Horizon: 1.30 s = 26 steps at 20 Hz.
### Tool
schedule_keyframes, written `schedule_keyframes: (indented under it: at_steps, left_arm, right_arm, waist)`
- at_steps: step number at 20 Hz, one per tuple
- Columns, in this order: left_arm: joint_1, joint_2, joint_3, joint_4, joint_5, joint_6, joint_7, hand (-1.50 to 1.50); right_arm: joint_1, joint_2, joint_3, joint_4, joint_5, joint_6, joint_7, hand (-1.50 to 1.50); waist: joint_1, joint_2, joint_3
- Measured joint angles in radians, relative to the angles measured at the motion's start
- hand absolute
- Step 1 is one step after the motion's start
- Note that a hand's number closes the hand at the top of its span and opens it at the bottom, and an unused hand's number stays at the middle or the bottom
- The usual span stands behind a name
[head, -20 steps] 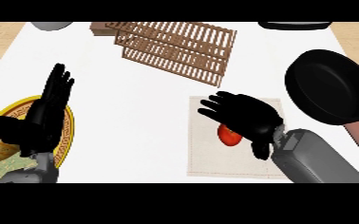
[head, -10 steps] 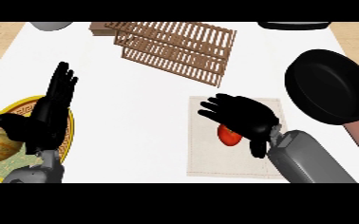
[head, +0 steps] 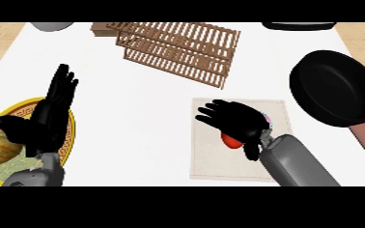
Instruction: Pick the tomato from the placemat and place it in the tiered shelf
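The right hand (head: 239, 121) lies palm-down over the beige placemat (head: 214, 162), fingers spread toward the left and seemingly relaxed rather than closed on anything; the left hand (head: 50, 113) rests open, fingers up, at the view's left above a yellow-rimmed plate (head: 69, 140). On the white counter (head: 143, 125), the wooden tiered shelf (head: 182, 50) sits beyond and a black pan (head: 331, 89) to the right. The tomato (head: 231, 141) lies on the placemat, mostly hidden beneath the right palm.

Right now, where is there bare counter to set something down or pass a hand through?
The widest bare patch is mid-counter, bordered by the tiered shelf above, the left hand and yellow plate at left, and the placemat at right. It is crowded at right, where the right hand covers the tomato beside the black pan.
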Motion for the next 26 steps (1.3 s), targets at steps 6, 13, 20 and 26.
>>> schedule_keyframes:
  at_steps: [6,13,20,26]
  left_arm:
    - [0.003,-0.001,0.009,-0.038,-0.009,-0.007,0.035,0.0]
    - [0.029,-0.013,0.005,-0.061,-0.019,-0.018,0.03,0.0]
    - [0.035,-0.008,0.028,-0.044,-0.015,-0.013,0.021,0.0]
    - [0.031,-0.007,0.02,-0.042,-0.011,-0.026,0.019,0.0]
  right_arm:
    - [-0.002,-0.007,0.01,0.05,0.072,-0.027,-0.073,1.5]
    - [-0.003,0.012,0.003,0.075,0.138,-0.172,-0.154,1.5]
    - [0.051,0.203,-0.141,0.075,0.148,-0.123,0.332,1.5]
    - [0.066,0.249,-0.202,0.022,0.03,-0.202,0.704,1.5]
  waist:
    - [0.001,-0.004,-0.003]
    - [0.001,-0.009,-0.008]
    - [-0.033,-0.015,-0.011]
    - [-0.001,-0.01,-0.002]
